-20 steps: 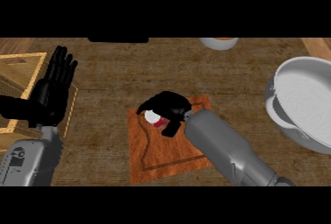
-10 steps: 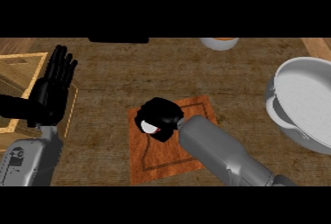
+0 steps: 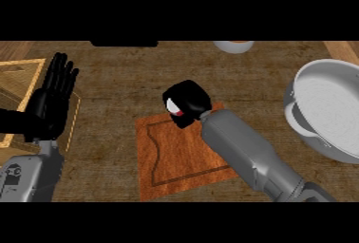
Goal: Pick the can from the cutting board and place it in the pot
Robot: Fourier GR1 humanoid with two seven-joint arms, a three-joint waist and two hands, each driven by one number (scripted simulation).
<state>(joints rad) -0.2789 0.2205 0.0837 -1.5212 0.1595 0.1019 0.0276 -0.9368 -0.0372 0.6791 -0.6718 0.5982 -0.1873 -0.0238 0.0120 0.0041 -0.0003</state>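
One right hand (image 3: 189,100) curls its fingers round the can (image 3: 174,107) above the cutting board (image 3: 175,156).

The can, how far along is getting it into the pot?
Done: the right hand has its fingers curled round the can, over the cutting board's far edge. In hand: carrying it. Left: moving it right to the pot, which holds nothing visible, and releasing. The left hand rests open at left.

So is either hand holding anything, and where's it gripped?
The right hand has its fingers curled round the can, mostly hiding it; the exact hold cannot be told. The left hand holds nothing.
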